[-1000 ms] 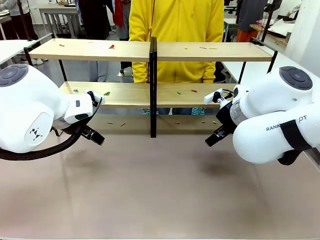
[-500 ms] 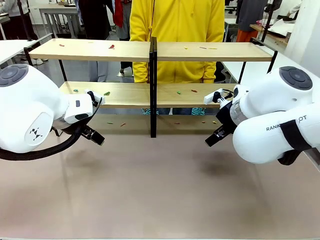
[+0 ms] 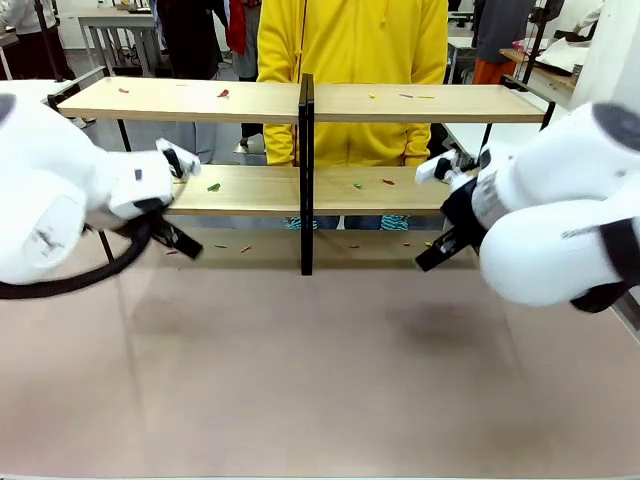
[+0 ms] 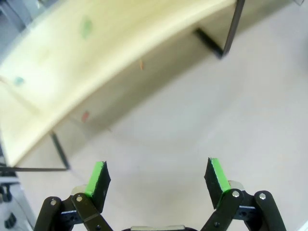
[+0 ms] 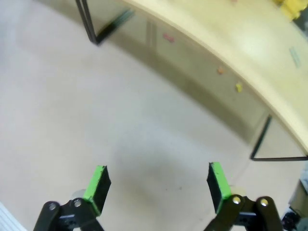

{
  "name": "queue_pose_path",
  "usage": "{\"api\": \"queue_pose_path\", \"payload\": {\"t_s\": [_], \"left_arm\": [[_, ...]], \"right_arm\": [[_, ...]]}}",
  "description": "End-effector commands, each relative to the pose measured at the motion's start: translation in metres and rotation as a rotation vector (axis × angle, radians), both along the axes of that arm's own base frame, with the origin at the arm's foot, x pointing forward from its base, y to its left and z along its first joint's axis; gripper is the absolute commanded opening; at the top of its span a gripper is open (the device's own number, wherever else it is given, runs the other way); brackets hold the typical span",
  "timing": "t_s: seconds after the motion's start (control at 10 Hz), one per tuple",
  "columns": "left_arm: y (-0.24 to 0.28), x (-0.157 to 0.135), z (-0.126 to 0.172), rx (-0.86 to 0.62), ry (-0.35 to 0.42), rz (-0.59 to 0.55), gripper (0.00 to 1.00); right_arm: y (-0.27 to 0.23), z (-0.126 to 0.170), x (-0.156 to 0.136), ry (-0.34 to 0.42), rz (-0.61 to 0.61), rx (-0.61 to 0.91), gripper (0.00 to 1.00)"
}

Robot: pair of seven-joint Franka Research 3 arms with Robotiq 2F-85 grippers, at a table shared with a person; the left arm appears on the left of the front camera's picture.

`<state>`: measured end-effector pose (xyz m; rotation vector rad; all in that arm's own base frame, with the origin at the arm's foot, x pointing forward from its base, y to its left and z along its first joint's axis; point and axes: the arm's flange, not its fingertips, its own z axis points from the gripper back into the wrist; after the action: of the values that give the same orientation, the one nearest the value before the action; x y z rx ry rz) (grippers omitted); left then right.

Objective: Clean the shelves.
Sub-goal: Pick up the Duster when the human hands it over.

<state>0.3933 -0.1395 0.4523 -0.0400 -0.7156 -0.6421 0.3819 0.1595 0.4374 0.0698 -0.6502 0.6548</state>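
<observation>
The shelves (image 3: pixel 200 100) stand across the far part of the beige tabletop (image 3: pixel 320 390): two light-wood boards in a thin black frame, split by a centre post (image 3: pixel 306 170). Small coloured scraps (image 3: pixel 213 187) lie scattered on both boards and on the tabletop under the lower board.

In front of the shelves and left of the post, the left gripper (image 4: pixel 158 179) hangs over bare tabletop. Its green pads are spread wide with nothing between them. Right of the post, the right gripper (image 5: pixel 156 185) is spread just as wide and is also empty. Behind the shelves stands a person in a yellow top (image 3: pixel 350 50).

This looks like the approach step, with no scrap picked up yet. The next move probably calls for each gripper to come level with a board and line its pads up on one tiny flat scrap. It would have to avoid the frame's thin legs as it does so.

Both arms are smeared in the front view, so their fingertips are hard to make out there. They also cover the lower board's outer ends. The scraps are too small to say what they are, and the wrist views show them only as soft specks.
</observation>
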Motion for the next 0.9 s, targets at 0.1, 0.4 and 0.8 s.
{"api": "queue_pose_path", "payload": {"t_s": [0.1, 0.4, 0.8], "left_arm": [[0.078, -0.129, 0.062, -0.158, -0.194, -0.084, 1.00], [0.094, -0.171, 0.069, -0.284, -0.318, -0.146, 1.00], [0.073, -0.183, 0.076, -0.326, -0.289, 0.017, 1.00]], "right_arm": [[-0.051, 0.079, -0.082, -0.089, 0.037, 0.095, 1.00], [-0.052, 0.126, -0.124, -0.216, 0.004, 0.154, 1.00], [-0.027, 0.131, -0.143, -0.166, -0.143, 0.197, 1.00]]}}
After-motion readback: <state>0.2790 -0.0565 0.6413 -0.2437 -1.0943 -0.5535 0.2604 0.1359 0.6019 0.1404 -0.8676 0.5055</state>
